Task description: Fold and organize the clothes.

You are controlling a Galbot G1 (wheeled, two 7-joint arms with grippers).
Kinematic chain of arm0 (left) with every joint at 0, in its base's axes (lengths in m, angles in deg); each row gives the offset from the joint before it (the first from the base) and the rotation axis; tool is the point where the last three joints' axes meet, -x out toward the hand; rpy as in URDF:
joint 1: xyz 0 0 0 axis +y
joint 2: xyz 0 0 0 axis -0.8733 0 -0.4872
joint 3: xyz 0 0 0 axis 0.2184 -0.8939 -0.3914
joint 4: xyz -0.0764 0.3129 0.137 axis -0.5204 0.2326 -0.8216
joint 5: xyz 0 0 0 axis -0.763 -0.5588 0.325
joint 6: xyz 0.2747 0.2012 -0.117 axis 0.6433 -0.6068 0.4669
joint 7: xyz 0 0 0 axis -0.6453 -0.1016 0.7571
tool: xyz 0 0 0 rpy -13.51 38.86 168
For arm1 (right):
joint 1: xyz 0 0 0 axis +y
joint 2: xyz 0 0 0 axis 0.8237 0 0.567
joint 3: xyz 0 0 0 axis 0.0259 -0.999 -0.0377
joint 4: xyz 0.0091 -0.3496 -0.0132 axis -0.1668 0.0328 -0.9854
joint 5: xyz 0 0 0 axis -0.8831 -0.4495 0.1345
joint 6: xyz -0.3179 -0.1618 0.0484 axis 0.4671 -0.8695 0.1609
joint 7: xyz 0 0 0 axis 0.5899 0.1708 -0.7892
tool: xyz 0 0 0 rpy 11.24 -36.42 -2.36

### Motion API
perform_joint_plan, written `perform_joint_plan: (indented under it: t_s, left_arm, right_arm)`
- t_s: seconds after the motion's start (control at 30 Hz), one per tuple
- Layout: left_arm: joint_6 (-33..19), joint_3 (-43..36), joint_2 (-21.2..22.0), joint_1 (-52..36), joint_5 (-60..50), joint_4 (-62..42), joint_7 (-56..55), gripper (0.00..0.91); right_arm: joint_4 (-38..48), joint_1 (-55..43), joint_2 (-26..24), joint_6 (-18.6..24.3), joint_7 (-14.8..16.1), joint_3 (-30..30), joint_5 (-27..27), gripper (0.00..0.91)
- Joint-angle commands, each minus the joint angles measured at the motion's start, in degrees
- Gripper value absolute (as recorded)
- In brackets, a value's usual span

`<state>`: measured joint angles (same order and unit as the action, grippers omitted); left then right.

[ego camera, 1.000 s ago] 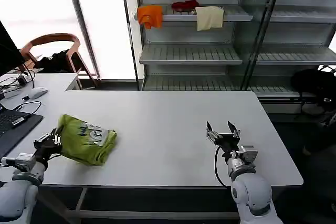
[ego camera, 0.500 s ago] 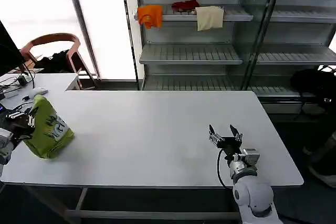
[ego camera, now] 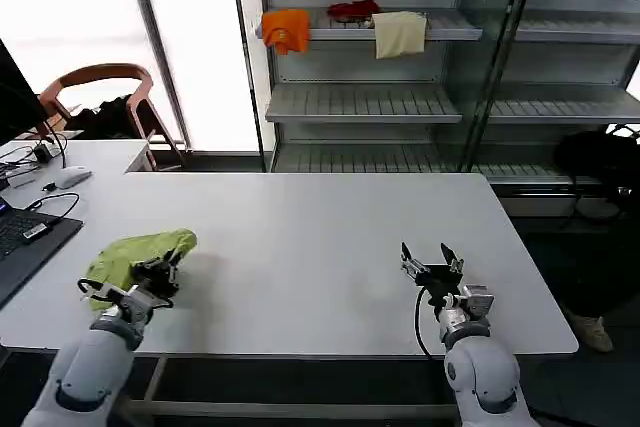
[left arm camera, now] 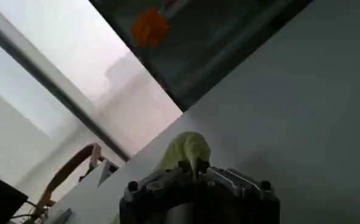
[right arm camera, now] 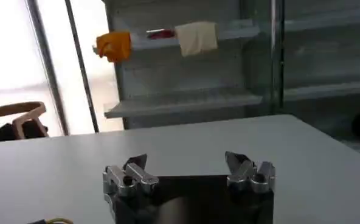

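The clothes are one lime yellow-green T-shirt point(ego camera: 128, 254), bunched in a low heap on the white table point(ego camera: 320, 237) near its front left corner. My left gripper point(ego camera: 156, 272) sits at the heap's near right side, shut on a fold of the fabric. In the left wrist view the shirt point(left arm camera: 186, 151) rises as a peak from between the closed fingers of that gripper point(left arm camera: 193, 166). My right gripper point(ego camera: 431, 261) hovers low over the table's front right, open and holding nothing. In its own wrist view it point(right arm camera: 189, 165) has both fingers spread wide over bare tabletop.
A laptop point(ego camera: 22, 239), cables and a mouse point(ego camera: 70, 177) lie at the table's left end, with a chair point(ego camera: 100, 87) behind. The shelf unit at the back holds an orange cloth point(ego camera: 286, 29), a red item point(ego camera: 352, 10) and a cream cloth point(ego camera: 399, 33).
My left gripper has swung the shirt from the table's far left edge back rightward and down onto the table, where it now lies flatter. The right gripper has barely moved.
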<state>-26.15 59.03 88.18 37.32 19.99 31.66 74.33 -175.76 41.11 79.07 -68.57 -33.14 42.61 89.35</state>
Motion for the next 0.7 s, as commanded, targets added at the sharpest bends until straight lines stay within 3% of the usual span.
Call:
perform_joint_plan:
  t_s: [0.03, 0.13, 0.23, 0.27, 0.3, 0.33, 0.4, 0.63, 0.7]
  left_arm:
    - [6.04, -16.56, 13.8, -5.64, -0.73, -1.95, -7.76, 0.02]
    - [5.83, -17.16, 14.67, -5.88, -0.42, -3.68, -7.95, 0.03]
    - [5.81, -17.27, 15.44, -5.86, 0.63, -4.8, -8.63, 0.202]
    - [5.75, -17.27, 15.6, -5.87, 0.66, -5.04, -8.74, 0.333]
    - [5.69, -17.35, 15.7, -5.9, 0.72, -5.16, -8.99, 0.393]
    - [5.69, -17.43, 15.78, -6.03, 1.2, -5.24, -9.25, 0.695]
    - [5.8, -17.62, 15.94, -6.35, 2.38, -5.31, -10.3, 0.907]
    - [4.92, -17.9, 17.16, -8.65, 8.9, -4.96, -11.71, 0.907]
    - [4.78, -17.23, 17.21, -9.2, 15.06, -3.1, -11.74, 0.907]
  right_arm:
    - [0.15, 0.31, -0.41, -0.03, -0.04, 0.59, 0.01, 0.907]
    - [-0.64, 0.36, -0.53, -0.31, 0.01, 0.67, 0.05, 0.907]
    - [-1.67, 0.39, -0.53, -0.97, 0.08, 0.38, 0.08, 0.907]
    - [-2.27, 0.36, -0.5, -1.39, 0.11, 0.14, 0.07, 0.907]
    - [-2.53, 0.32, -0.45, -1.58, 0.11, -0.06, 0.07, 0.907]
    - [-3.25, 0.25, -0.34, -2.15, 0.26, -0.39, 0.05, 0.907]
    - [-4.17, 0.15, -0.13, -2.99, 0.61, -0.99, -0.02, 0.907]
    - [-7.44, -0.44, 0.91, -8.22, 2.04, -3.51, 0.19, 0.907]
    - [-8.47, -0.37, 1.15, -9.37, 2.16, -5.29, 1.04, 0.907]
